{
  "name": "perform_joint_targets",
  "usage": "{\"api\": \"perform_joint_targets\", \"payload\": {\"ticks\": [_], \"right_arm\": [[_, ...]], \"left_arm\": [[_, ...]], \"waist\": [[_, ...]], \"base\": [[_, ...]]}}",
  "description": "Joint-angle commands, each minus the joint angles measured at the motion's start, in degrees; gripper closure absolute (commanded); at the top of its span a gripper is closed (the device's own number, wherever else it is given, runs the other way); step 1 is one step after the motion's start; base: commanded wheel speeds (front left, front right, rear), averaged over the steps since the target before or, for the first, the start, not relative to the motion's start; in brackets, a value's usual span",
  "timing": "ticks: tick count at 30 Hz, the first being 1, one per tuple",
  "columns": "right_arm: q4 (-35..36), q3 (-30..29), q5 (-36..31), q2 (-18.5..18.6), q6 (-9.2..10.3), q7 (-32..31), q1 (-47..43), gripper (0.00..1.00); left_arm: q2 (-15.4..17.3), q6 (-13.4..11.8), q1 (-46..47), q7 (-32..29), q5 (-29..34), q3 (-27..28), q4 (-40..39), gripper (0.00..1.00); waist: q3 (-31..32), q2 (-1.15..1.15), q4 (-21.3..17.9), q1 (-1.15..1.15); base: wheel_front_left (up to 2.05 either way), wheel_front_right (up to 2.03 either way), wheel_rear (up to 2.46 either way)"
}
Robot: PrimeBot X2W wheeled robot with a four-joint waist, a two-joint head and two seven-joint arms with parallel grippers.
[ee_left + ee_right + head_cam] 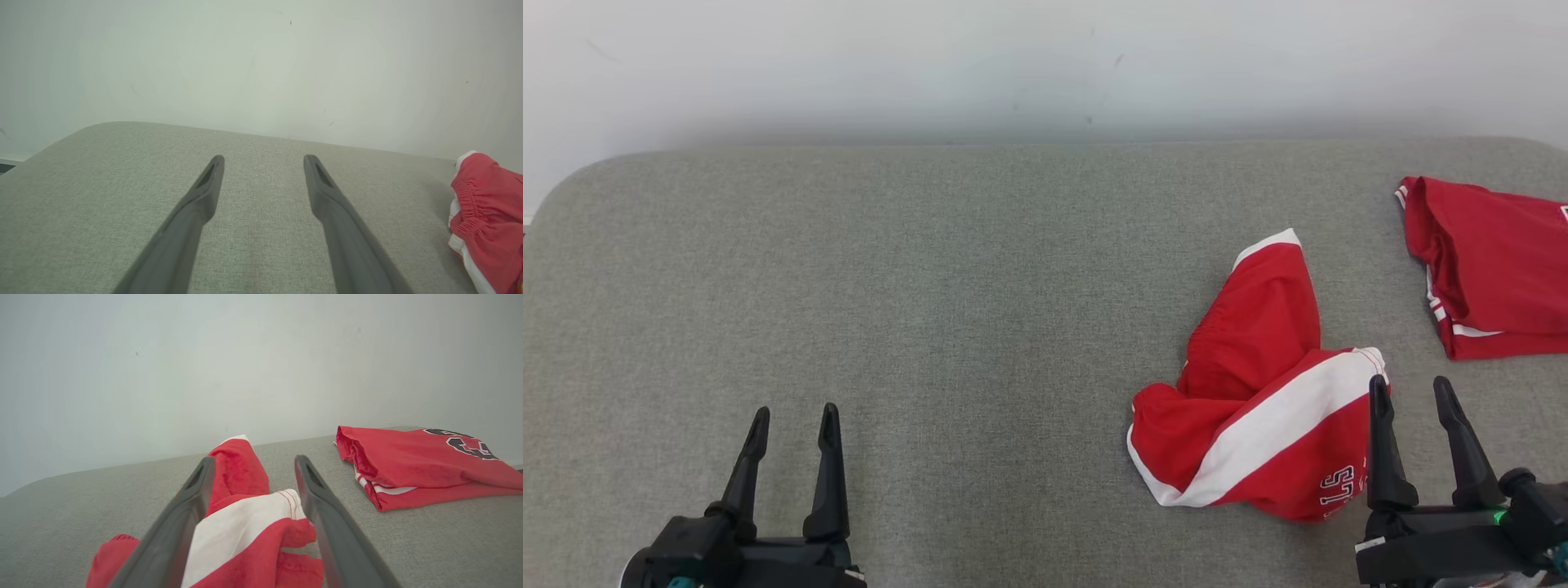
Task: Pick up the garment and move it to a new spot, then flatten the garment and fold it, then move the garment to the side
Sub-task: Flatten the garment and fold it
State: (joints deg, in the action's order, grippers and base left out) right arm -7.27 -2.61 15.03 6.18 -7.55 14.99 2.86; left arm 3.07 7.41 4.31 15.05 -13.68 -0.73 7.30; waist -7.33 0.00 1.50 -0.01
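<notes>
While gaping wide and empty on both arms, finds crumpled red white-striped shorts [1258, 392] on grey fabric counter [931, 286] partly between right jaws, long axis stretching ahead; well apart from left jaws.

Red garment [1250, 343] bears a white stripe; surface [931, 286] is grey.

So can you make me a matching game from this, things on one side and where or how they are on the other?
1. garment
2. folded red shirt
3. left end effector
4. right end effector

A. open, at the crumpled heap's edge
B. crumpled, white stripe showing
C. open over bare grey surface
D. lying flat, far right

Pairs: 1-B, 2-D, 3-C, 4-A
</notes>
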Motion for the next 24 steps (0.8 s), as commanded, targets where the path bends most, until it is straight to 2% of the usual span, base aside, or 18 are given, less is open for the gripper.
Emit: {"api": "perform_joint_targets", "payload": {"ticks": [1, 6, 10, 13, 14, 24], "right_arm": [[1.53, -0.20, -0.38, -0.59, 0.16, 0.21, -1.37, 0.00], [4.47, 0.20, -0.51, -1.33, 0.16, 0.22, -3.08, 0.00], [5.14, 1.18, -0.57, -1.64, 0.16, 0.22, -3.19, 0.00], [5.04, 2.14, -0.47, -1.75, 0.16, 0.22, -2.39, 0.00], [5.04, 2.14, -0.47, -1.75, 0.16, 0.22, -2.39, 0.00], [4.06, 3.43, 0.05, -2.09, 0.16, 0.16, -0.63, 0.00]], "left_arm": [[0.26, 0.08, -0.75, 0.16, 0.35, 0.25, -0.14, 0.00], [0.63, 0.08, -0.66, 0.16, 0.44, 0.22, -0.25, 0.00], [1.86, 0.08, 1.00, 0.16, 0.17, -2.63, -0.06, 0.00], [3.98, 0.08, 3.32, 0.16, -0.82, -7.78, 1.09, 0.00], [3.98, 0.08, 3.32, 0.16, -0.82, -7.78, 1.09, 0.00], [9.45, 0.00, 13.88, 0.16, -5.59, -27.99, 8.48, 0.00]], "waist": [[0.25, 0.00, -0.29, 0.01], [0.21, 0.00, -0.99, 0.01], [-0.44, 0.00, -2.00, 0.01], [-1.00, 0.00, -3.14, 0.01], [-1.00, 0.00, -3.14, 0.01], [-3.05, 0.00, -8.90, 0.01]], "base": [[0.00, 0.00, 0.00], [0.00, 0.00, 0.00], [0.00, 0.00, 0.00], [0.00, 0.00, 0.00], [0.00, 0.00, 0.00], [0.00, 0.00, 0.00]]}}
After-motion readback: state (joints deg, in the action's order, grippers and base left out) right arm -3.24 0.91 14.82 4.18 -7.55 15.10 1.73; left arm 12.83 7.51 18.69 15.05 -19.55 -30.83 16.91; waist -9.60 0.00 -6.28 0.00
